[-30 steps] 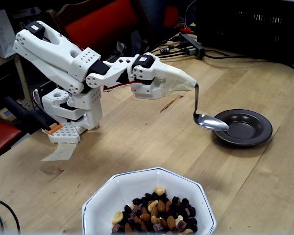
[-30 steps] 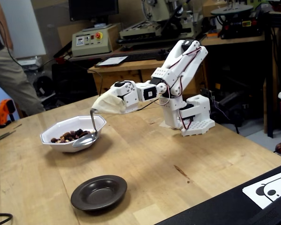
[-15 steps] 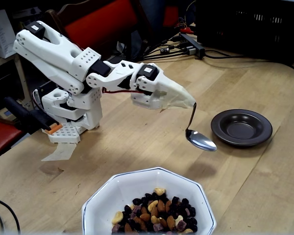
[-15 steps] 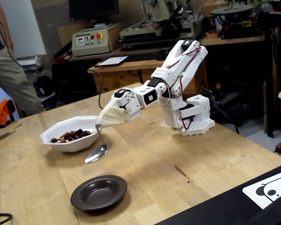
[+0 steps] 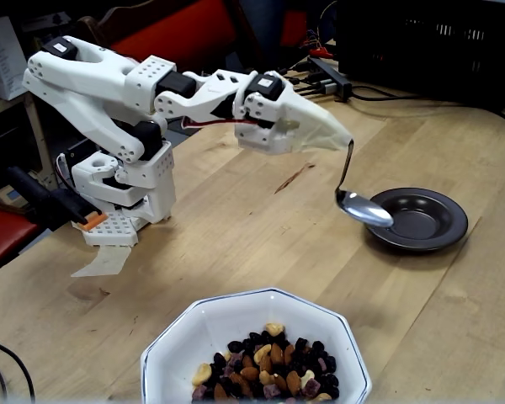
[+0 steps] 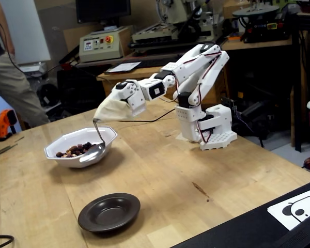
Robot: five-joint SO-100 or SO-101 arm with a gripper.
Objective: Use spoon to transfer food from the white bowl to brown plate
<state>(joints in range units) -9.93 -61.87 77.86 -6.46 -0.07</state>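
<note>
The spoon [image 5: 364,208] hangs from the claw [image 5: 335,136], its handle end hidden under the cream wrapping there; how wide the claw is parted cannot be told. The spoon's bowl looks bare and is held above the bench [image 5: 261,227], close to the brown plate [image 5: 422,220]. The white bowl [image 6: 70,140] with the food [image 5: 269,369] sits apart from the plate.

A white octagonal bowl [image 5: 194,337] edged with a thin blue rim line is seen on the pale wood-grained tabletop [image 5: 236,227]. Tan, cream, dark and purplish pieces of food [image 5: 269,370] are held in it. The plate [image 5: 421,219] is glossy dark brown, the spoon [image 5: 362,208] shiny silver, the arm [image 6: 196,67] white, its hand [image 5: 320,130] wrapped in cream tape.
</note>
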